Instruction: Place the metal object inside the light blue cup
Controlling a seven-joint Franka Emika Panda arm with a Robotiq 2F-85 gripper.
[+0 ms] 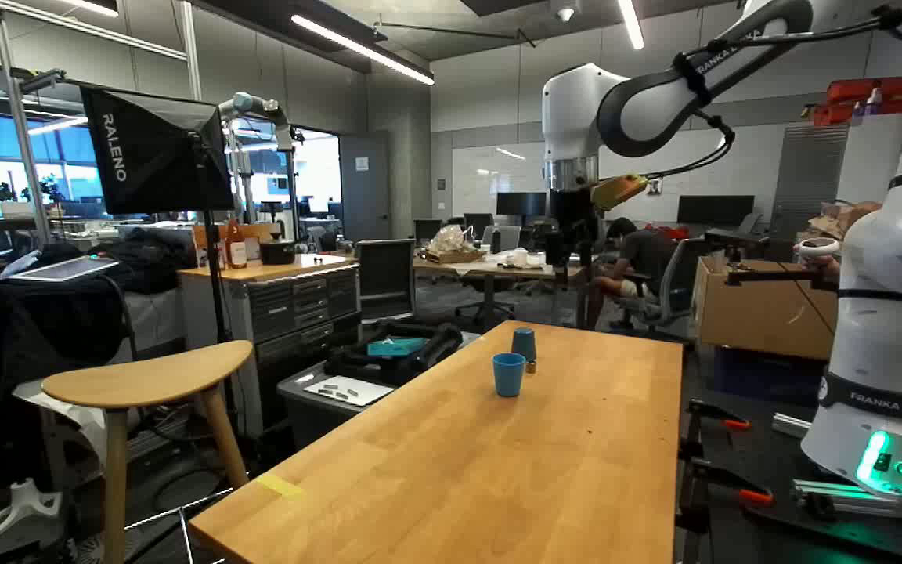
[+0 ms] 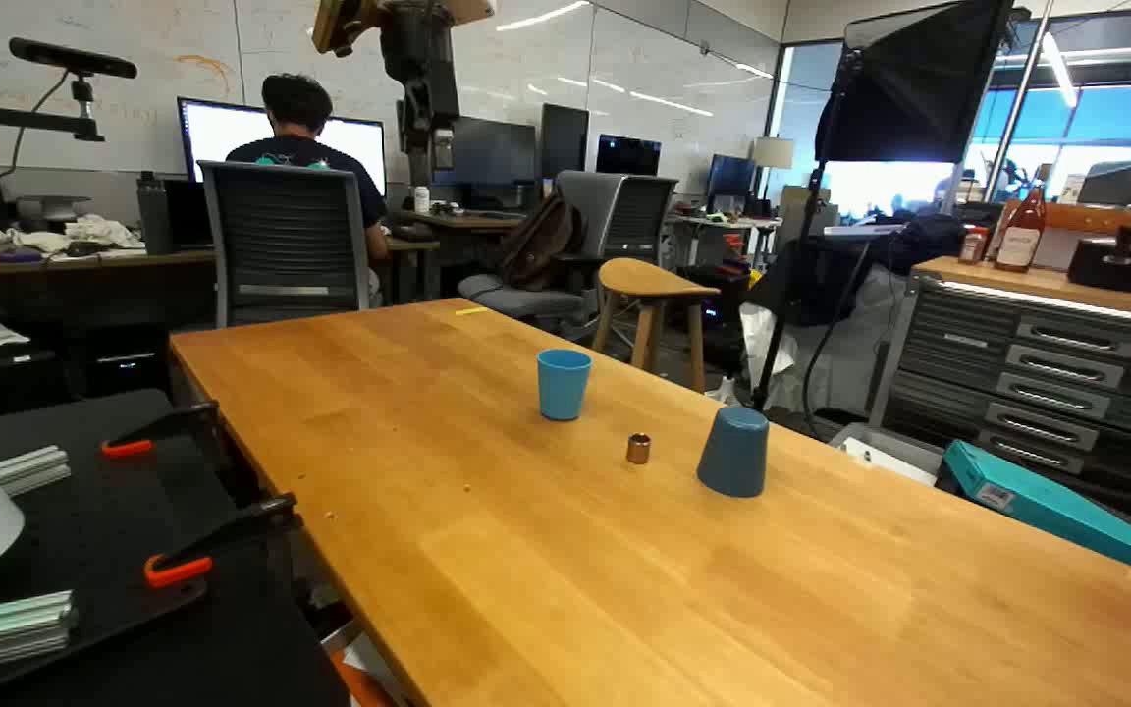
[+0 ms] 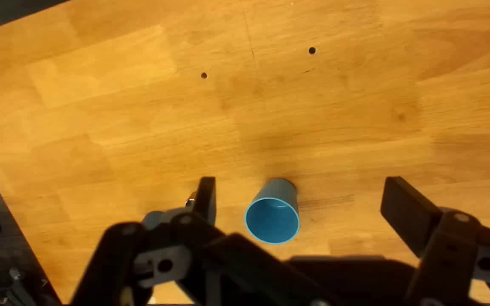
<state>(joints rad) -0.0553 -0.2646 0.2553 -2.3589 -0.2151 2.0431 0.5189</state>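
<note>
While the fingers (image 3: 408, 214) hang wide apart over the tabletop (image 2: 546, 589), the metal cylinder (image 2: 638, 449) is just chilling between the upright light blue cup (image 2: 564, 386) and an upside-down darker cup (image 2: 733, 454).

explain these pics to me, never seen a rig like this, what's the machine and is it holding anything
The machine is a white robot arm; the black gripper at its end is for grasping. Two pictures look at the scene from outside the robot, from different places. The third, the wrist view, looks down past the gripper. On the wooden table stand an upright light blue cup and a darker blue cup that is upside down, with a small shiny metal object near them. Nothing is held: the gripper hangs above the table, its two fingers wide apart.
</note>
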